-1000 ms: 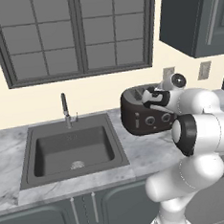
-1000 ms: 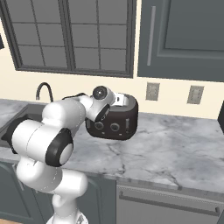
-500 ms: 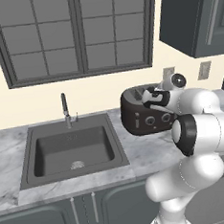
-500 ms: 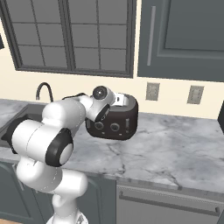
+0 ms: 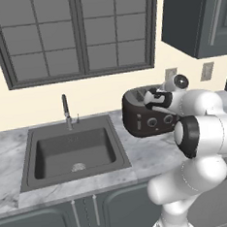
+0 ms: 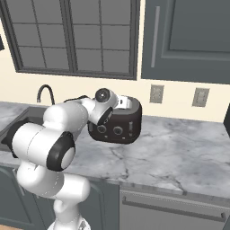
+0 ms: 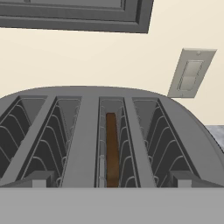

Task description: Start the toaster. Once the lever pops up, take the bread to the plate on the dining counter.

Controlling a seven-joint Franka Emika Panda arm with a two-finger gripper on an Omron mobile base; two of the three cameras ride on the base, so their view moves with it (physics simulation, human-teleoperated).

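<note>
arm bent forward, claw (image 7: 112, 181) spread apart

Even, flat rendered light throughout, sharp focus, faint soft shadows, no glare.

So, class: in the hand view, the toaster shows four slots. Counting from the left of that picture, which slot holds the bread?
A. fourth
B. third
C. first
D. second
B: the brown bread stands edge-on in the toaster's third slot; the other three show bare wire guides.
</note>
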